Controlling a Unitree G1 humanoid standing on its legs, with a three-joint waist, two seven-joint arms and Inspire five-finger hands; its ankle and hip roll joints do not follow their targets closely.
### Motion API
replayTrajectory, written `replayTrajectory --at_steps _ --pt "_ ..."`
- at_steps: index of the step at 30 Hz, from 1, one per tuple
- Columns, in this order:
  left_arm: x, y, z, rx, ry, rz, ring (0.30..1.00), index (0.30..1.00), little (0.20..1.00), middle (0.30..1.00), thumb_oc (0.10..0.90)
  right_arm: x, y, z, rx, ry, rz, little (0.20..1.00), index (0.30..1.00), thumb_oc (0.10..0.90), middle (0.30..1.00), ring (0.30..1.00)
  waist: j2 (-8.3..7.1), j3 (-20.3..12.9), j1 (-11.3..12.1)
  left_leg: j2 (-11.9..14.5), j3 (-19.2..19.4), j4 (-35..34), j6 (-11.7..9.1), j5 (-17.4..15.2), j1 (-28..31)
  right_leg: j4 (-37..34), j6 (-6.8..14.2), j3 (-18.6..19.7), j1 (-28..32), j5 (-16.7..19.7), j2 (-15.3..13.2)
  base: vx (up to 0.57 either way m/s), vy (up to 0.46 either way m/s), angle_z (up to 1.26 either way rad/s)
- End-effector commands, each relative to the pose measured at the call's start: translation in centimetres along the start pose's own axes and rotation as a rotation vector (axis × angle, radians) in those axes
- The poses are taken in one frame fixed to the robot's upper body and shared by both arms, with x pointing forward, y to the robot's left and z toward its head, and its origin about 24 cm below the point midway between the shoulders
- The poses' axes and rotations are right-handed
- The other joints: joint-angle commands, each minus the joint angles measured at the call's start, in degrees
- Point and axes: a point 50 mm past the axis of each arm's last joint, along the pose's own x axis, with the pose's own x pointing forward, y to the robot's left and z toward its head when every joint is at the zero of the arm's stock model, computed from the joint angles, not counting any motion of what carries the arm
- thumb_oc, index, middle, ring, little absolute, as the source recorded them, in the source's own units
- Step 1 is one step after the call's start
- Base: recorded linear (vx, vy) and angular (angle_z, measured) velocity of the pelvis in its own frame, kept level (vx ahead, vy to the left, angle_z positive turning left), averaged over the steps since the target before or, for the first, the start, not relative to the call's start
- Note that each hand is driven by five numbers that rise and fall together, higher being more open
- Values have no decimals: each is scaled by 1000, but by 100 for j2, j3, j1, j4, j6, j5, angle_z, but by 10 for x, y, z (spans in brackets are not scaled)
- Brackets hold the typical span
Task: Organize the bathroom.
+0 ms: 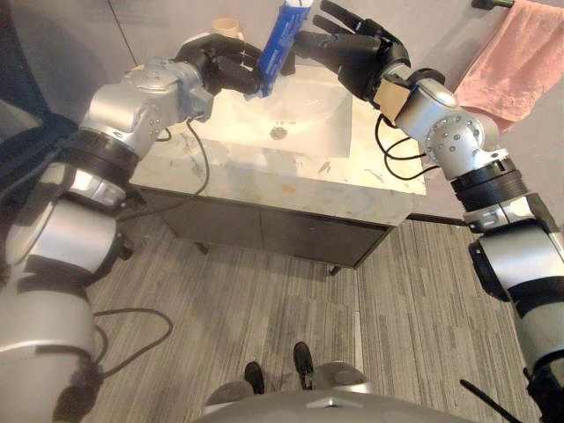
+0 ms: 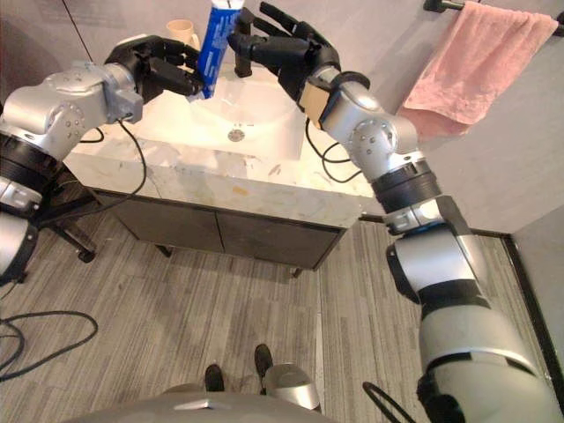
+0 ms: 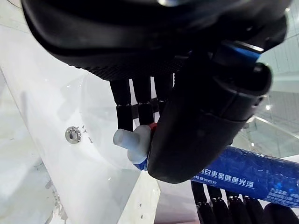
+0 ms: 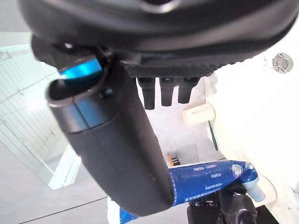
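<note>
A: Head views first. Where is the tube?

B: The blue plastic toothpaste tube with a white cap (image 1: 280, 40) hangs in the air over the far rim of the white oval basin (image 1: 308, 115), which is sunk in the pale marble counter (image 1: 370, 189). Its long axis runs steeply, roughly from 7 o'clock up to 1 o'clock, cap end low, flat crimped end high.

A: Who has it?

B: The left hand (image 1: 231, 69) has its fingers curled round the lower cap end. The right hand (image 2: 286, 48) is at the upper part, at about 3 o'clock of the tube, fingers spread and fairly straight; I cannot tell from here whether it presses the tube.

A: Anything else up there?

B: A beige cup (image 2: 181, 33) stands on the counter's far edge, at 9 o'clock of the tube. A pink towel (image 1: 515, 62) hangs on a rail on the wall at the right. A dark cabinet (image 1: 264, 231) sits below the counter.

A: Left wrist view?

B: The white cap pokes out between the thumb (image 3: 205, 126) and the curled fingers, pointing toward the basin's metal drain (image 3: 73, 134); the blue body runs off behind the thumb. Clamped on the tube.

A: Right wrist view?

B: The tube lies across beyond the thumb (image 4: 121, 154), cap toward the basin side. The fingers (image 4: 169, 91) stand straight, apart from it. The cup shows past them.
</note>
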Motion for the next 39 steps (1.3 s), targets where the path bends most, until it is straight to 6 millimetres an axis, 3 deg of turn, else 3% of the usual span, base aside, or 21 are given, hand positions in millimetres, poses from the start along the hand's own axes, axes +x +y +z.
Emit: replayTrajectory --at_steps 1,2,20,22,23,39 --pt "5 -1 33 7 -108 9 300 300 300 300 400 5 21 59 27 -274 72 389 389 460 389 389 99 -1258 138 49 -103 -10 19 -341 9 -50 471 -409 199 -504 22 0 0 0" --pt "6 -2 33 6 -106 7 300 300 300 300 400 5 21 59 29 -274 72 300 300 400 300 300 101 -1254 139 49 -105 -10 21 -338 9 -50 470 -406 201 -504 20 0 0 0" --pt "7 -3 26 -11 -77 -1 300 300 300 300 400 6 20 57 35 -261 58 300 300 400 300 300 90 -1264 148 48 -127 -10 35 -348 43 -50 465 -397 237 -509 19 2 0 0" --pt "7 -3 27 -11 -79 1 300 300 300 300 400 6 18 58 9 -260 50 533 533 555 533 533 86 -1265 149 47 -123 -10 37 -346 39 -50 467 -397 235 -507 18 0 0 0" --pt "7 -3 27 -11 -80 2 300 300 300 300 400 6 18 58 -3 -258 46 900 900 800 900 900 83 -1267 150 49 -118 -10 37 -343 38 -50 466 -399 235 -506 17 0 0 0" --pt "2 7 33 -12 -110 38 300 300 300 300 400 6 -12 47 -103 -129 -4 900 900 800 900 900 61 -1288 122 68 -80 -10 17 -330 1 -50 453 -439 194 -503 28 0 0 0"
